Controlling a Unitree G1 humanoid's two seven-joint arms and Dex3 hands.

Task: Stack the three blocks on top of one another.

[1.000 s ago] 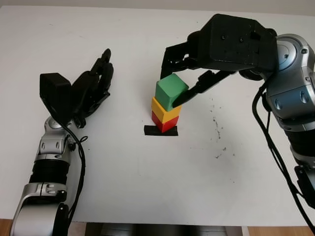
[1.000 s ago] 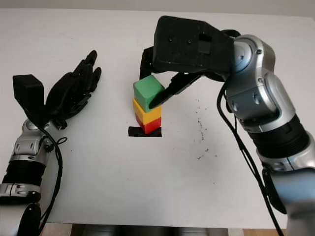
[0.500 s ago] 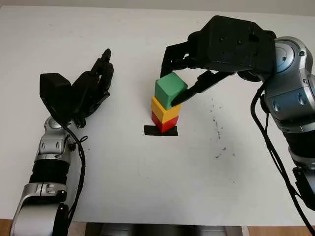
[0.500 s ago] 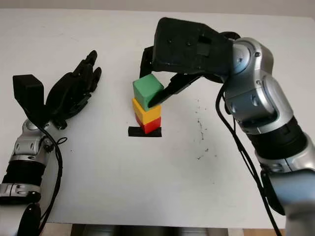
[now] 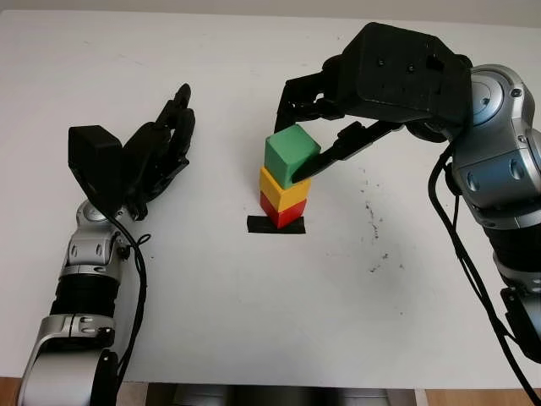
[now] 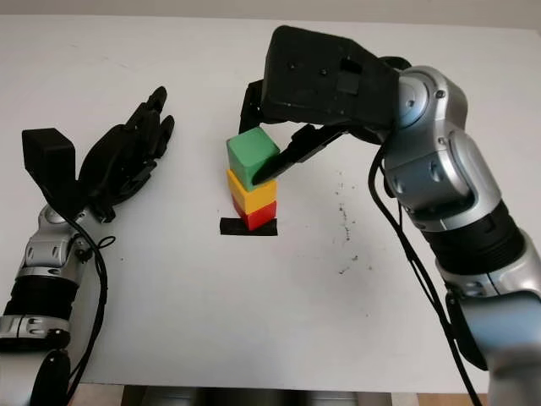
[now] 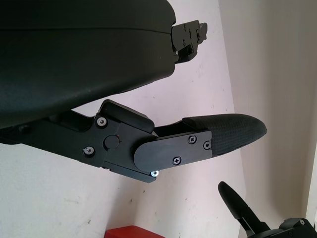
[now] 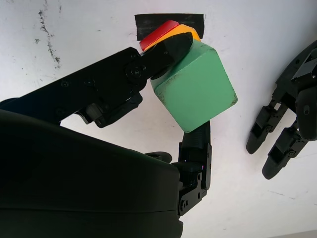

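At table centre, right hand (image 5: 306, 139) fingers pinching green block (image 5: 292, 156) atop yellow block (image 5: 281, 189) and red block (image 5: 281, 209) on black tape strip (image 5: 256, 225), left hand (image 5: 156, 152) released, off to the left.

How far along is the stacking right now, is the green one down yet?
Done: the yellow block sits on the red block over the black tape mark. In hand: the right hand grips the green block, which is tilted atop the yellow one; whether it is fully seated cannot be told. Left: level it, release and withdraw. The left hand is open, off to the left of the stack.
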